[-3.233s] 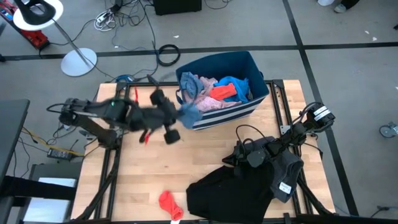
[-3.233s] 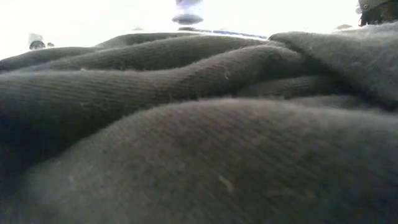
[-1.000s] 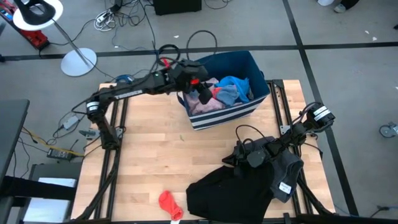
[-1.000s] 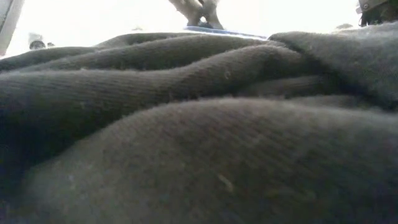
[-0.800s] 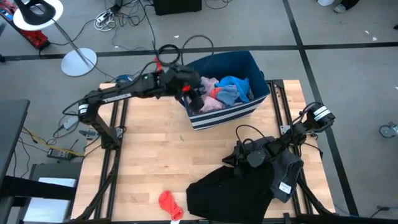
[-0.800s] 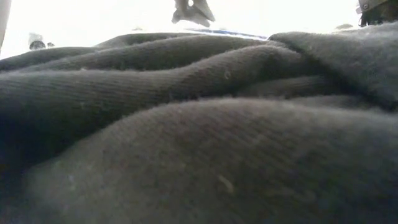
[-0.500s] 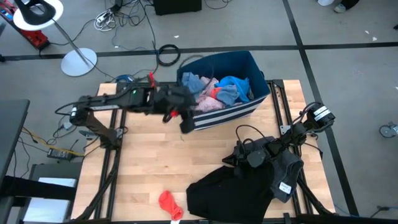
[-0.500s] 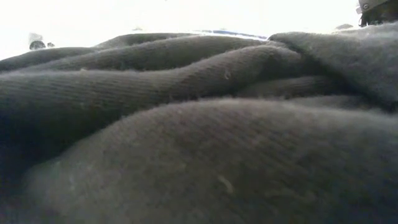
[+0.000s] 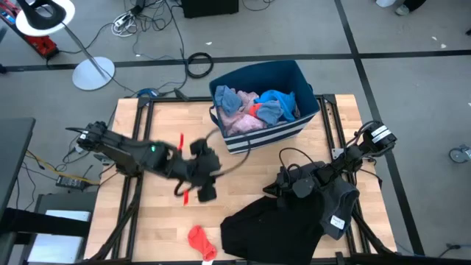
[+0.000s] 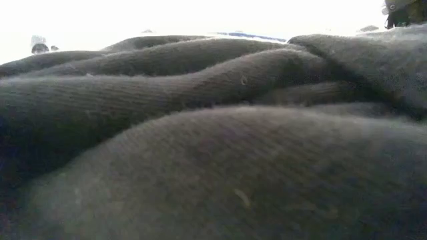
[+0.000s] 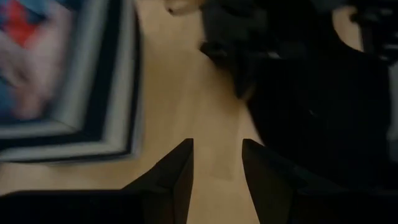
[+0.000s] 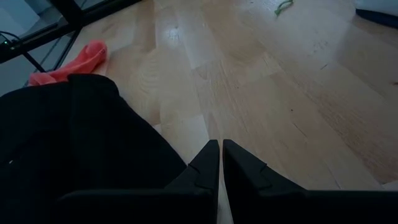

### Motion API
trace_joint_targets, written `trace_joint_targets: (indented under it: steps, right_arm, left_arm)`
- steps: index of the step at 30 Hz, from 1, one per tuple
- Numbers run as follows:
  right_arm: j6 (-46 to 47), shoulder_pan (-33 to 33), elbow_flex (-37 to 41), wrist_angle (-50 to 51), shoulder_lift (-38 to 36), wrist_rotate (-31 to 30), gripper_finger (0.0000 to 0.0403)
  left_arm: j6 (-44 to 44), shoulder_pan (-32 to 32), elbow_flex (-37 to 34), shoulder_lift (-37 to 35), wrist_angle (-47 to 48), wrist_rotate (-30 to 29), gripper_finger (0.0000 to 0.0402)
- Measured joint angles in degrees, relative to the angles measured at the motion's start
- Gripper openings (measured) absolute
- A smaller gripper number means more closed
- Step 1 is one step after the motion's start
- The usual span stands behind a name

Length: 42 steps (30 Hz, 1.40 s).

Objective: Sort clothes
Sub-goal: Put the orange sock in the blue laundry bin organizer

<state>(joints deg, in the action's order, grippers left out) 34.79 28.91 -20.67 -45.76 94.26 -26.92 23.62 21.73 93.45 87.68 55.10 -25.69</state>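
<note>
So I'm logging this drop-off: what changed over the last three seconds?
The left gripper carried a grey-blue garment into the navy bin, released it, and swung back over the table, open and empty. The right gripper, black garment and red sock stayed put.

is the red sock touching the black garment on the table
Apart. The high view shows bare wood between the red sock and the black garment; the right wrist view shows no gap, as the garment overlaps the sock from that angle.
</note>
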Motion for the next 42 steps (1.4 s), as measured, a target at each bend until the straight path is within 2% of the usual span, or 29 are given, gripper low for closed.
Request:
trace_joint_targets:
  steps: [7,15,20,27,31,36,42]
  right_arm:
    - [0.0,0.0,0.0,0.0,0.0,0.0,0.0024]
    - [0.1,0.0,0.0,0.0,0.0,0.0,0.0024]
    - [0.2,0.0,0.0,0.0,0.0,0.0,0.0024]
    - [0.2,0.0,0.0,0.0,0.0,0.0,0.0024]
    - [0.2,0.0,0.0,0.0,0.0,0.0,0.0024]
    - [0.2,0.0,0.0,0.0,0.0,0.0,0.0024]
    - [0.2,0.0,0.0,0.0,0.0,0.0,0.0024]
  left_arm:
    - [7.3,7.5,-10.0,0.0,-7.2,-0.7,0.0142]
    - [18.3,14.1,-23.9,0.0,-19.6,-1.2,0.0142]
    - [23.7,18.0,-29.6,0.0,-26.0,2.1,0.0142]
    - [36.7,22.8,-32.6,0.0,-24.8,3.9,0.0142]
    - [42.6,24.9,-34.5,0.0,-27.3,5.1,0.0142]
    - [47.0,26.6,-36.5,1.5,-31.9,5.6,0.0142]
    - [50.5,26.8,-36.6,7.6,-31.7,9.0,0.0142]
